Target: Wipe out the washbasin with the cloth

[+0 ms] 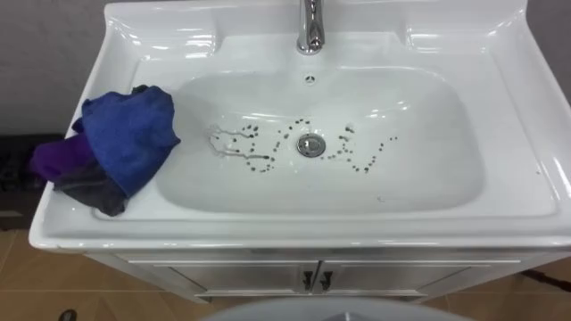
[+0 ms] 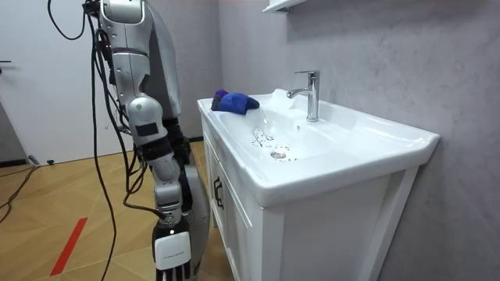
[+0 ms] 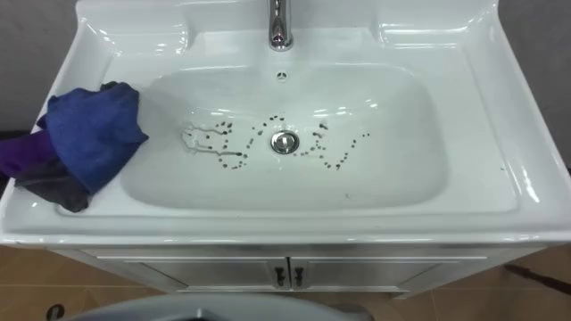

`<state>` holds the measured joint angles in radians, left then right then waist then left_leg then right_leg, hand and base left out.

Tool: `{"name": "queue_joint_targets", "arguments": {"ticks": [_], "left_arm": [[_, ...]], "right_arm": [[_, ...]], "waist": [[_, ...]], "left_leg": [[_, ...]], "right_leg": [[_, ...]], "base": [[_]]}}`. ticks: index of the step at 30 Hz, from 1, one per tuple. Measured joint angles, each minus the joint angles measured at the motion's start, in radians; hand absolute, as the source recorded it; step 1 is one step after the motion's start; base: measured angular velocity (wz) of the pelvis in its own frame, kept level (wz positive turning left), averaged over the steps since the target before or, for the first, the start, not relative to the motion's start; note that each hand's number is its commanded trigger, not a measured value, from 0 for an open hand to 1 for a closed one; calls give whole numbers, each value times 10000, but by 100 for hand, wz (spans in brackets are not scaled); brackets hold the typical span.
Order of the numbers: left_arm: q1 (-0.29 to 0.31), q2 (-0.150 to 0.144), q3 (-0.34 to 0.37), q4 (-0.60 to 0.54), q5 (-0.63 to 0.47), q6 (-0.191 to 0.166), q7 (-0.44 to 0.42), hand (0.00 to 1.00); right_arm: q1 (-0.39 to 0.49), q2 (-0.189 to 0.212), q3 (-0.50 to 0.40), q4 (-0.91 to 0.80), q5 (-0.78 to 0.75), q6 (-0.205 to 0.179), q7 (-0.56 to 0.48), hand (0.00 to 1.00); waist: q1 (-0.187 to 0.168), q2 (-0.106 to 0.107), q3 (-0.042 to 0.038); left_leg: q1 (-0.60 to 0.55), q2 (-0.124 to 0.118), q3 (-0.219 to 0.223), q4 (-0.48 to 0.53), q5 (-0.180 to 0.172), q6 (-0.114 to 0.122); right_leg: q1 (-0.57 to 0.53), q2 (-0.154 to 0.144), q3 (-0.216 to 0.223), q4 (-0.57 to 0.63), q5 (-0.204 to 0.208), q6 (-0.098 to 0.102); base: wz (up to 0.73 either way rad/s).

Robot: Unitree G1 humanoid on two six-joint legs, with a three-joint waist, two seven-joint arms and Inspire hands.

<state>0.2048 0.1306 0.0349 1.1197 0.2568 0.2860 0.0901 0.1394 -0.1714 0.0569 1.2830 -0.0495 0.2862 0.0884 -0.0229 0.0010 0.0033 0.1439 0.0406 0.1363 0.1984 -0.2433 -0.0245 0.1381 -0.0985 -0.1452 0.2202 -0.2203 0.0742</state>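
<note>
Left of the drain (image 1: 309,145), on the flat rim of the white basin (image 1: 500,80), lies a crumpled cloth (image 1: 120,147), blue on top with purple and dark grey folds beneath. Its near-drain edge hangs slightly over the bowl's slope, and its far edge reaches the rim's outer lip. Dark specks (image 1: 259,160) scatter on both sides of the drain, with a thin smear of water (image 1: 223,141) just left of them. The faucet (image 1: 310,27) stands straight behind the drain.

The robot stands upright at the front of the cabinet (image 2: 258,218), on the side of the drain away from the faucet. Its right hand (image 2: 173,264) hangs low beside its leg, well apart from the cloth and holding nothing. Whether it is spread or curled I cannot tell.

The cloth looks soft, light and limp, so it should bunch and drape rather than keep its shape. The raised blue mound nearest the drain seems the best place to pinch, taking several folds at once. The glazed bowl is likely slick where wet, so the cloth should glide easily.
</note>
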Motion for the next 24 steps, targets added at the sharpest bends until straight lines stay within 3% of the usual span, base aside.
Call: {"name": "queue_joint_targets", "arguments": {"ticks": [24], "left_arm": [[3,0,0,4,5,-21,1,0]], "right_arm": [[1,0,16,16,-5,-2,26,0]], "waist": [[0,-52,-4]], "left_leg": [[0,0,-7,2,0,0]], "right_leg": [[2,0,0,1,0,0]], "base": [[0]]}}
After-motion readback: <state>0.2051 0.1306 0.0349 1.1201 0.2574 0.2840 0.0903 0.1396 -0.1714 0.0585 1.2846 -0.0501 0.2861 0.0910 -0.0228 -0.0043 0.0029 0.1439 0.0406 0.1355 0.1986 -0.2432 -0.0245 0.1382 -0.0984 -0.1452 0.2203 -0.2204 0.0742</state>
